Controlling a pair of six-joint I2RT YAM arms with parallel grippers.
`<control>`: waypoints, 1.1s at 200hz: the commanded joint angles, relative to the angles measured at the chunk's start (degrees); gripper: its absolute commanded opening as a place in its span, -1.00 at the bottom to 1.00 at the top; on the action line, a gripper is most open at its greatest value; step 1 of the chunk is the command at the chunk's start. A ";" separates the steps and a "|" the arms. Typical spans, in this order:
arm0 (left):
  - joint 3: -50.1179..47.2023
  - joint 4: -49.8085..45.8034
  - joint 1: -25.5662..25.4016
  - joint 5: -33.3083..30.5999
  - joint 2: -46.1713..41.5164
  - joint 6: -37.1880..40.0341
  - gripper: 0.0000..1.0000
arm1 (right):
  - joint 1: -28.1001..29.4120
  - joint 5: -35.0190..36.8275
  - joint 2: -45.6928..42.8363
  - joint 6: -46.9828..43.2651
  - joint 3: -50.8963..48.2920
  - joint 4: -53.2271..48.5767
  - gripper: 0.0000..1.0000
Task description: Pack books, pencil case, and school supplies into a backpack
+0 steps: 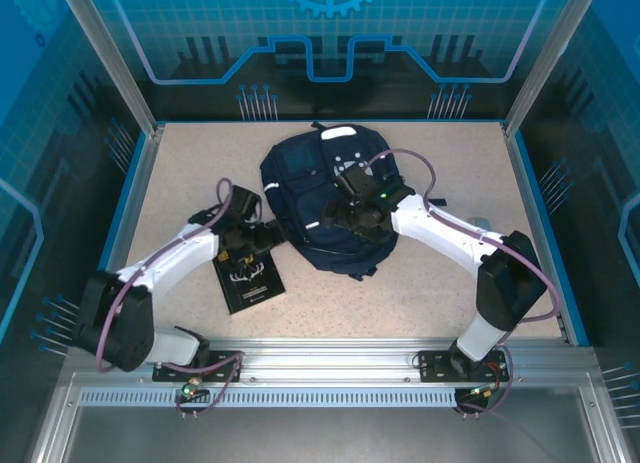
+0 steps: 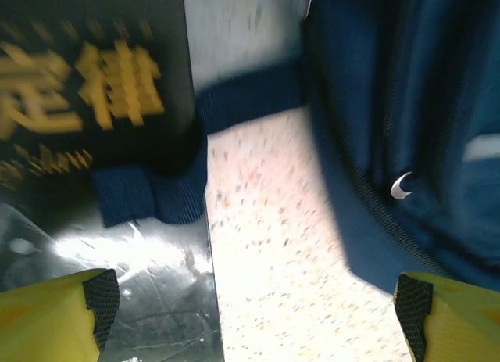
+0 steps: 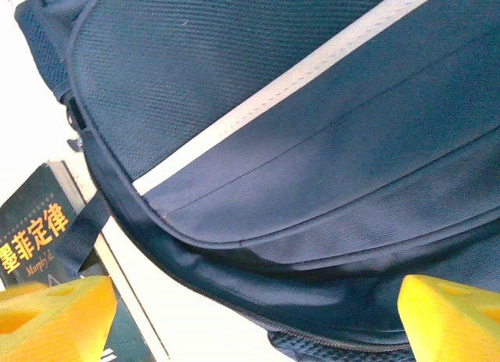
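Item: one book [image 1: 250, 281], thin, dark cover with yellow title characters, lying flat on the speckled table [image 1: 430, 283], just beside the near-left edge of the backpack [image 1: 310, 183]. Its long axis appears to run near-to-far with a slight tilt, and its far end is covered in the top view by the left gripper [image 1: 238, 245]. Backpack: navy, lying flat at the table's middle, with no opening that can be made out. Left gripper: directly above the book's far end, jaws spread wide, nothing between them. In the left wrist view the book sits under the left finger, with bare table and the backpack's edge toward the right finger. Right gripper [image 1: 352, 215]: poised over the near part of the backpack, jaws equally wide, holding nothing. Its wrist view takes in backpack fabric with the book off to one side. Obstruction: a backpack strap [image 2: 148, 196] lies across a long edge of the book's cover, touching it. Judgement: the left arm is much the nearer to the book. A grasp would need the fingers to straddle one of its edges, and the strap may drag along when the book is lifted.
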 commanded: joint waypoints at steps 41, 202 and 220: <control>-5.50 -7.01 17.20 -3.09 -6.96 4.38 0.87 | 9.34 -2.62 10.07 -9.89 9.35 -1.26 0.71; -16.51 0.58 21.57 6.81 -6.11 0.66 0.84 | 14.62 -12.87 33.18 -15.52 25.31 -3.54 -0.01; -16.95 1.14 21.57 7.37 -5.89 0.42 0.83 | 14.56 -13.55 34.01 -15.68 26.05 -3.64 -0.03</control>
